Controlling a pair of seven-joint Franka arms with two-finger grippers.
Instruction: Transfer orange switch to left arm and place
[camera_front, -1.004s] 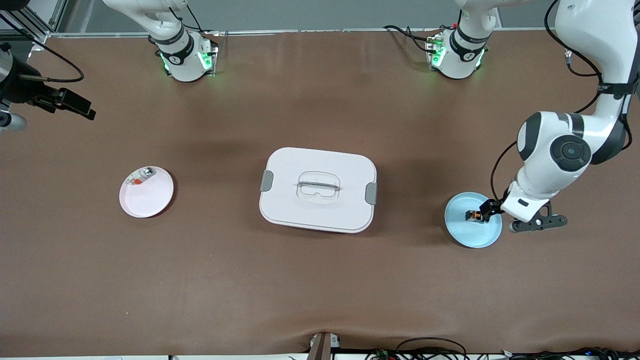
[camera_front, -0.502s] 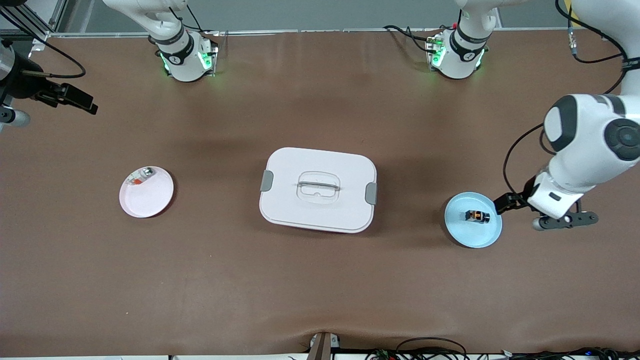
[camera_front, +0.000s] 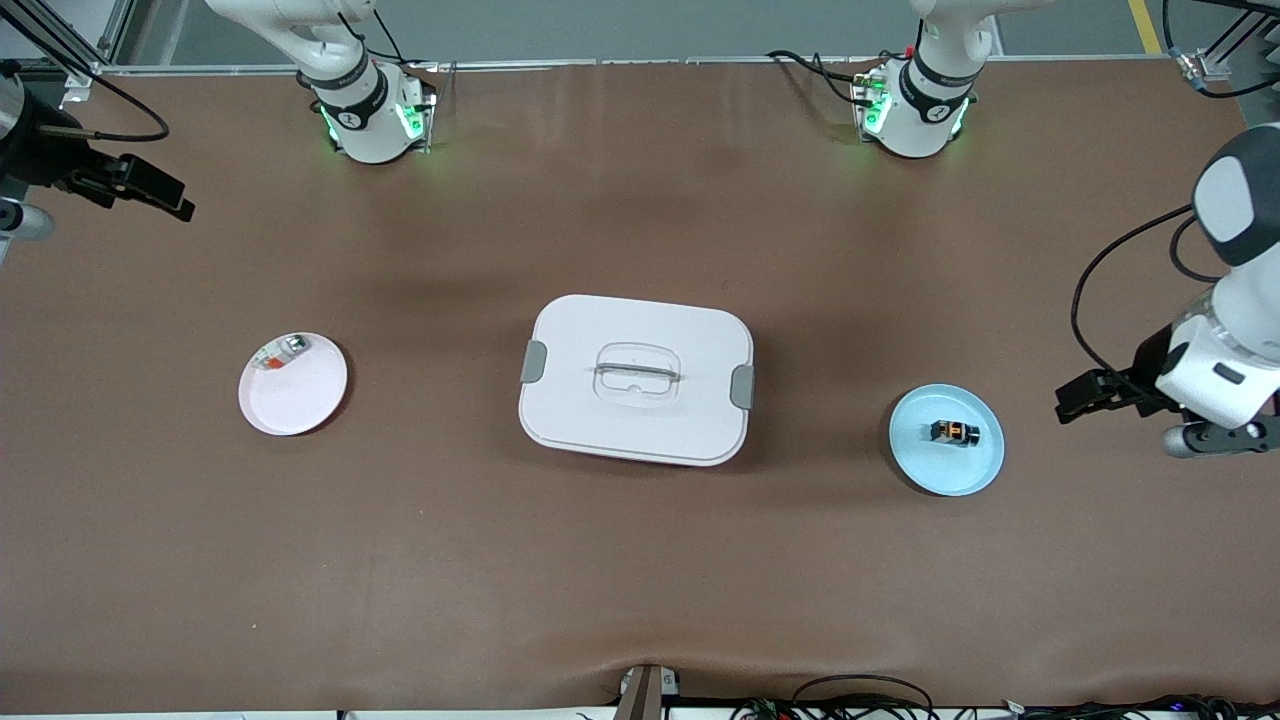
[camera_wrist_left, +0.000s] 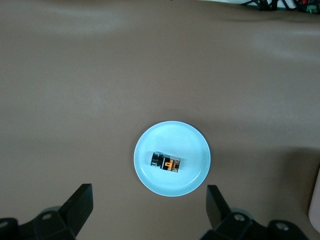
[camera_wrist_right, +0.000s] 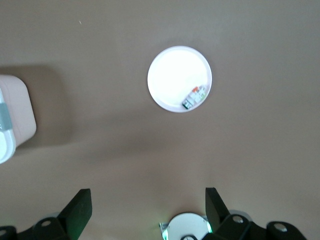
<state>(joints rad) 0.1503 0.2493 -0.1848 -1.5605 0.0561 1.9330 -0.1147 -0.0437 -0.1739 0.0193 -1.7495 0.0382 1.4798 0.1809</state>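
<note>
Now your orange switch (camera_front: 954, 432) sits on the blue plate (camera_front: 975, 476) — beside the box (camera_front: 640, 425). Your left end effector (camera_wrist_left: 150, 207) and right end effector (camera_wrist_right: 148, 206) hang wide apart, holding nothing.

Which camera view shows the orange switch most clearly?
The left wrist view: the orange switch lies large and unobstructed on the blue plate. The front view shows it tiny; the right wrist view does not show it.

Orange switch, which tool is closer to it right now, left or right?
Left. The left tool hangs open just off the blue plate holding the switch, toward the left arm's end. The right tool is open at the right arm's end, past the box.
</note>
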